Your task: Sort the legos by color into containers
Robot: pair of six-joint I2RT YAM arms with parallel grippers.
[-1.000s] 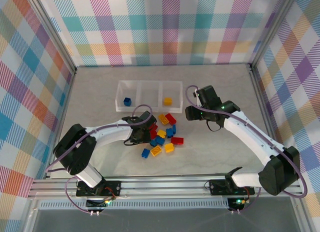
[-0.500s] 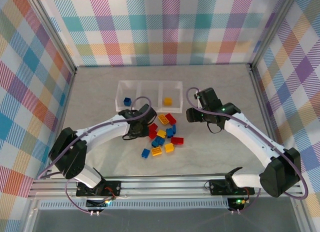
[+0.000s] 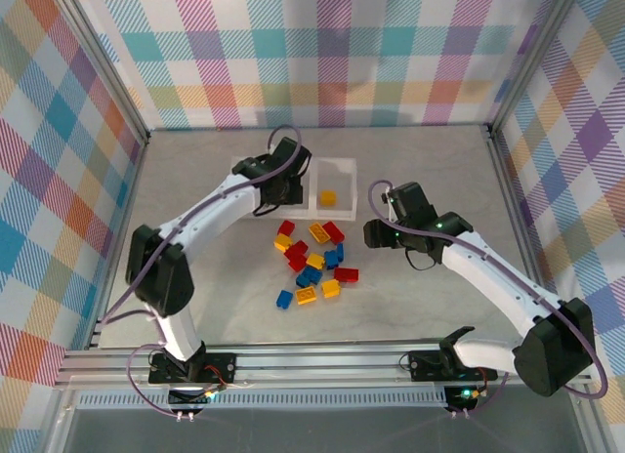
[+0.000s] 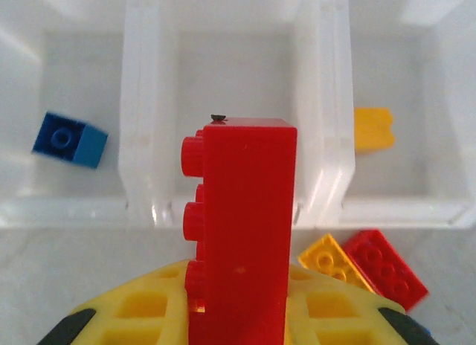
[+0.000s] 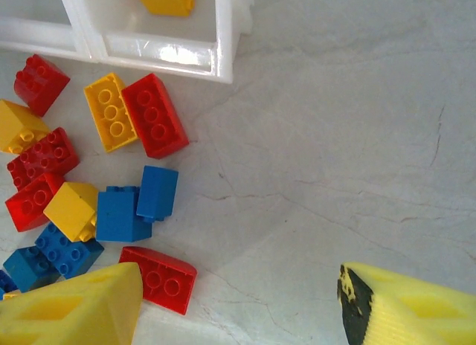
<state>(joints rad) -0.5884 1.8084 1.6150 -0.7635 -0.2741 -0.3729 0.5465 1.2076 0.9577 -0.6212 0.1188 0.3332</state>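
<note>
The left gripper (image 4: 238, 311) is clamped on a red brick (image 4: 242, 233), which stands up between the yellow pads (image 4: 141, 311) with its studs facing left. Its long axis runs straight out from the jaws toward the far edge of the tabletop (image 3: 439, 180). Dead ahead of the brick's tip lies the middle compartment (image 4: 223, 77) of the clear tray (image 4: 223, 211), and that compartment looks empty. The left compartment holds a blue brick (image 4: 69, 139) and the right one a yellow brick (image 4: 373, 128). The held brick therefore lines up with the one free cell, above the tray's near wall. How high above it cannot be told.

The tray sits near the far edge, about midway along it. The loose pile (image 3: 312, 263) lies in the middle of the tabletop, on the near side of the tray. The left arm is at the tray and is plainly the nearer one for the drop.

The right gripper (image 5: 238, 308) hangs open and empty to the right of the pile, with bare tabletop between its fingers.

A second ago the left gripper was low at the pile's left side. It has since swung up to the tray. Bricks at the pile's left that its arm covered now show. The right arm has barely shifted.
</note>
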